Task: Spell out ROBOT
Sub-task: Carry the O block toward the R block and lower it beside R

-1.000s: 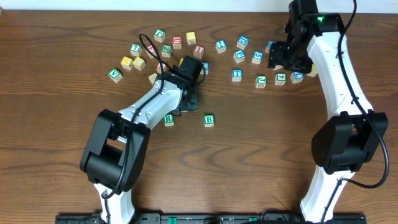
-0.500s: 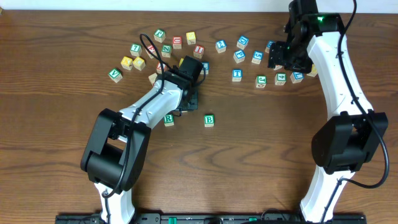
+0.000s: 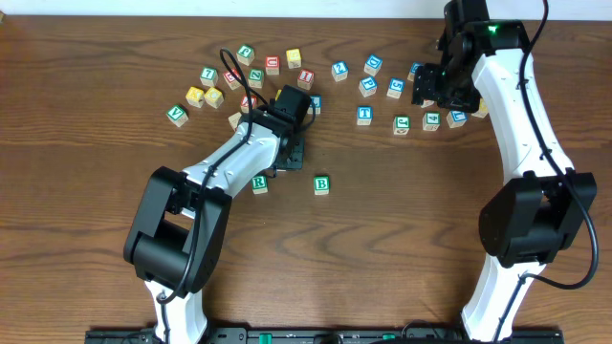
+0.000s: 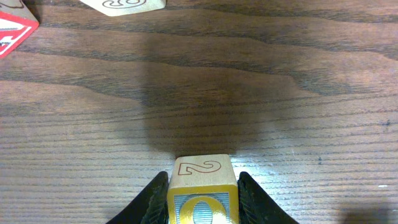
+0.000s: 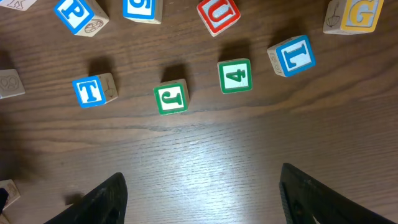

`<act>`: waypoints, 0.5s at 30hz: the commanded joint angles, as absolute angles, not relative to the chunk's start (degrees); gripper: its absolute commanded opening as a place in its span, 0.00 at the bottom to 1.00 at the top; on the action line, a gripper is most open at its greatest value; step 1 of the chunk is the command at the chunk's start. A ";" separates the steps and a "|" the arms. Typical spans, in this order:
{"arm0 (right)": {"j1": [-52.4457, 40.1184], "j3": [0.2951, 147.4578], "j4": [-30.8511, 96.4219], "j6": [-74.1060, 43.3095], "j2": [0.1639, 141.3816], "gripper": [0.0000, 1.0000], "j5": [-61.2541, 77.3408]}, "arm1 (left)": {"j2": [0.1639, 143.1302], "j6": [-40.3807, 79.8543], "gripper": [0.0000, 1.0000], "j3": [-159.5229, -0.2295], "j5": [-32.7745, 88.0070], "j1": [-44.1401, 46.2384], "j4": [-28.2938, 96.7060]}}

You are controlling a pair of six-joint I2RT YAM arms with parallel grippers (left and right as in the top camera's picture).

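Nothing on the table has shifted since a second ago. The left gripper (image 4: pixel 203 198) is clamped on one yellow O block (image 4: pixel 200 169), up behind and between one green R block (image 3: pixel 259 183) and one green B block (image 3: pixel 321 185). The right gripper (image 5: pixel 202 196) hangs open over one green J block and one green 4 block.

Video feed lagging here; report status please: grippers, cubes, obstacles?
Left gripper shut on yellow O cube. Right gripper open near J and 4 cubes. R cube and B cube down, nothing between them.
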State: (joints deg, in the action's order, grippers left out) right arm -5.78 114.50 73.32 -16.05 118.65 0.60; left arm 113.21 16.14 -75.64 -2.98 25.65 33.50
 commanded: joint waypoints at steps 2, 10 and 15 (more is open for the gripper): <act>-6.11 115.37 73.32 -15.59 117.78 0.73 0.16 | 113.45 15.05 0.46 -75.66 -3.68 25.30 33.54; -6.11 115.37 73.30 -15.59 117.78 0.73 0.19 | 109.19 16.16 0.56 -79.64 -3.70 25.30 38.61; -6.11 115.37 73.45 -15.59 117.78 0.73 0.21 | 103.18 21.89 0.55 -80.07 -3.73 24.25 44.03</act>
